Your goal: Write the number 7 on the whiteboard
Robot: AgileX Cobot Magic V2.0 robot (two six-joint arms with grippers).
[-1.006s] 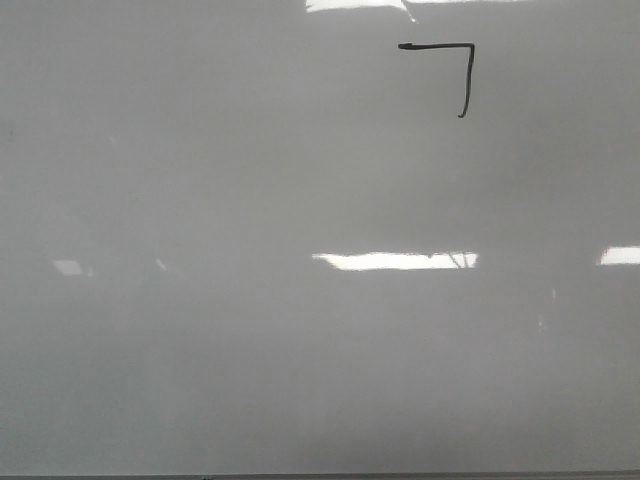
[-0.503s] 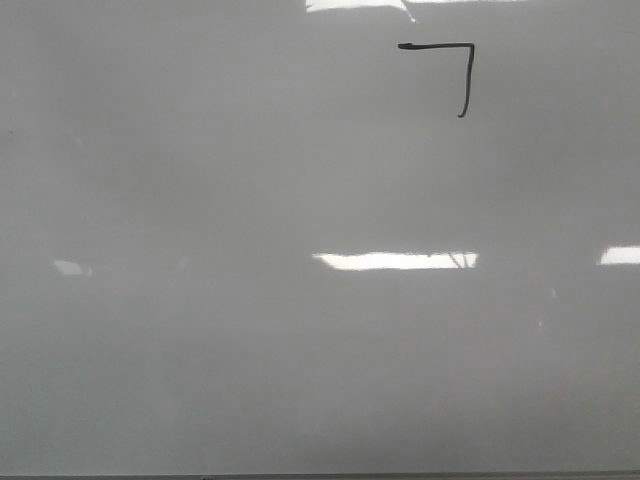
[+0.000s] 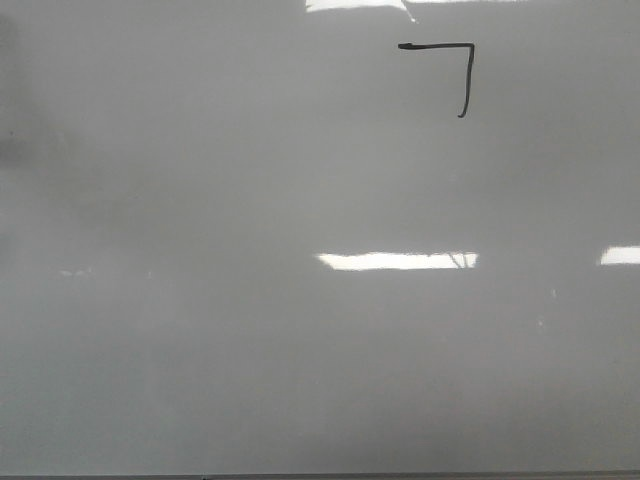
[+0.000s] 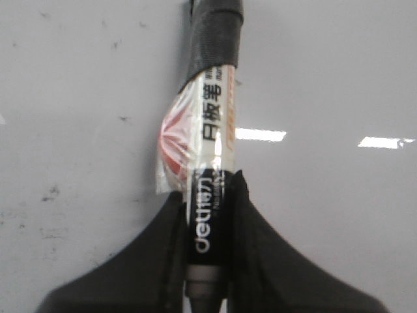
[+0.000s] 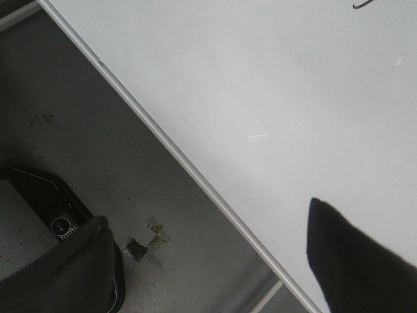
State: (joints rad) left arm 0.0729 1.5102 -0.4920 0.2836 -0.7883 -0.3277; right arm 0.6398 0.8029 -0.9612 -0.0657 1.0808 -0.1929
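The number 7 (image 3: 469, 80) is drawn in thin black marker at the upper right of the glossy whiteboard (image 3: 250, 330), a bar with a straight stroke down from its right end. Neither gripper shows in the front view. My left gripper (image 4: 210, 195) is shut on a black and white whiteboard marker (image 4: 215, 124), held over the whiteboard (image 4: 339, 78); its tip is out of view. My right gripper (image 5: 207, 218) is open and holds nothing, straddling the edge of the whiteboard (image 5: 260, 78). A short dark stroke (image 5: 363, 4) shows at the frame's edge.
The board's metal rim (image 5: 176, 153) runs diagonally through the right wrist view, with grey floor beyond it. A black device with a round dial (image 5: 45, 202) and scraps of tape (image 5: 146, 244) lie on that floor. Bright light reflections (image 3: 395, 260) lie on the board.
The 7 is unchanged. A faint dark shade has appeared at the board's upper left edge, and the small reflections at the left have shifted and faded.
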